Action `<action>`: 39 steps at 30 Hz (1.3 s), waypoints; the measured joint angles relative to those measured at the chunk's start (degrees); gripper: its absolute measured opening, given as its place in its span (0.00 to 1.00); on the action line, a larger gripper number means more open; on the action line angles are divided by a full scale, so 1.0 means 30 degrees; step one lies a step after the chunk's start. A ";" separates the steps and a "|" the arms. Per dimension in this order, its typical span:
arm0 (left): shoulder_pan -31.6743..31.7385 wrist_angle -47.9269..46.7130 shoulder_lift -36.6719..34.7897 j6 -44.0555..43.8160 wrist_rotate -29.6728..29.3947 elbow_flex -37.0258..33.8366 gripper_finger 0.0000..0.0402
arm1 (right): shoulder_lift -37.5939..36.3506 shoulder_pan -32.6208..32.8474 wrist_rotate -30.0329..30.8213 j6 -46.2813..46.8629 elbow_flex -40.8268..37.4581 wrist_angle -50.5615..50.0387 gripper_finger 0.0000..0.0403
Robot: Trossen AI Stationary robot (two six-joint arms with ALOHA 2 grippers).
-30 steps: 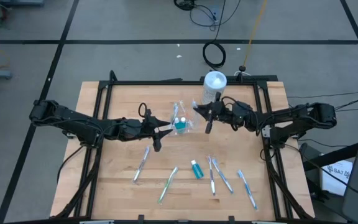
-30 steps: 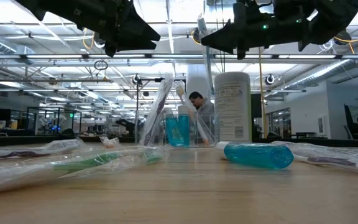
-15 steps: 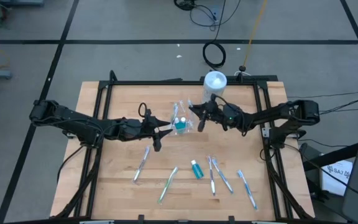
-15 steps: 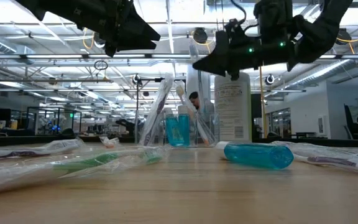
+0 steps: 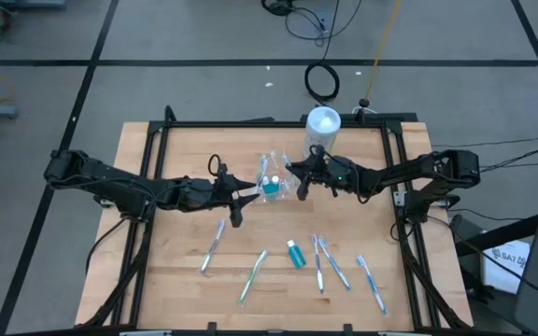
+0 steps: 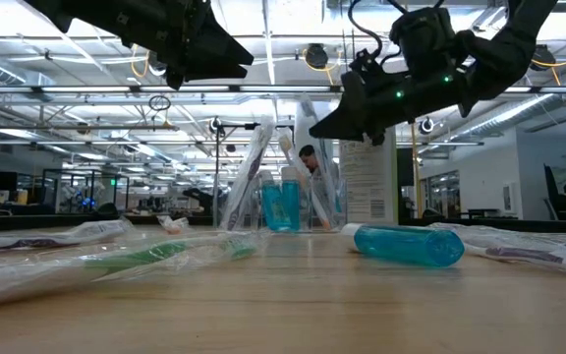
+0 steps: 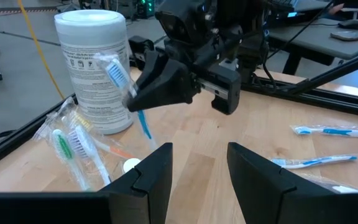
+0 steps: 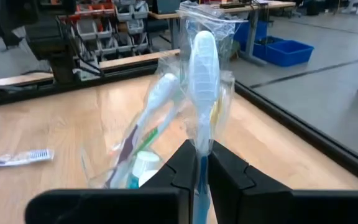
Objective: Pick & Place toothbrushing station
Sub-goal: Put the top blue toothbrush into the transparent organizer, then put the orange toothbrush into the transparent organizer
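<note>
from above, a wrapped toothbrush (image 5: 301, 186) is being held over the desk (image 5: 176, 271) by the right gripper (image 5: 299, 175), just beside the clear cup (image 5: 271, 183). at desk height, the blue bottle (image 6: 408, 245) is lying flat. in the left wrist view, the left gripper (image 7: 197, 163) fingers are being kept spread, seemingly empty. in the right wrist view, the fingers (image 8: 180, 171) are pinching the toothbrush.

Grey tiled floor (image 5: 204, 84) (cables lying loose (image 5: 323, 82)), glass-walled workshop under bright ceiling lights (image 6: 285, 20).
</note>
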 joint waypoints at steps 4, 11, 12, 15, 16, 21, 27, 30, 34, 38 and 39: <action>0.0000 0.0003 0.0000 0.0001 0.0000 0.0000 0.39 | -0.0005 0.0000 0.0007 0.0418 0.0000 -0.0616 0.06; 0.0000 0.0006 0.0000 -0.0028 0.0000 0.0000 0.39 | -0.0002 0.0007 0.0043 0.0777 0.0000 -0.1848 0.05; 0.0000 0.0007 0.0000 -0.0034 0.0000 0.0000 0.39 | -0.0002 0.0007 0.0061 0.0987 0.0000 -0.2015 0.06; 0.0000 0.0004 0.0000 -0.0036 0.0000 0.0000 0.39 | -0.0010 0.0000 0.0101 0.1188 0.0000 -0.2319 0.07; 0.0000 0.0007 0.0000 -0.0041 0.0000 0.0000 0.39 | -0.0016 0.0000 0.0100 0.1183 0.0000 -0.2358 0.07; 0.0000 0.0001 0.0000 -0.0079 0.0000 0.0000 0.39 | -0.0016 0.0000 0.0007 0.0877 0.0000 -0.2438 0.10; 0.0000 -0.0047 0.0000 -0.0174 0.0000 0.0000 0.39 | -0.0002 0.0000 -0.0052 0.0892 0.0000 -0.2990 0.19; 0.0000 -0.0352 0.0000 -0.0469 0.0000 0.0000 0.39 | -0.0002 0.0000 -0.0052 0.0892 -0.0002 -0.3109 0.26; 0.0007 -0.1308 0.0000 -0.1122 -0.0348 0.0000 0.39 | -0.0002 0.0000 -0.0052 0.0892 -0.0007 -0.3167 0.36; 0.0031 -0.3110 0.0000 -0.1743 -0.1658 0.0000 0.39 | -0.0002 0.0000 -0.0052 0.0892 -0.0007 -0.3160 0.45; 0.0069 -0.3651 0.0000 -0.2235 -0.2073 0.0000 0.39 | -0.0002 0.0000 -0.0052 0.0892 -0.0007 -0.3159 0.46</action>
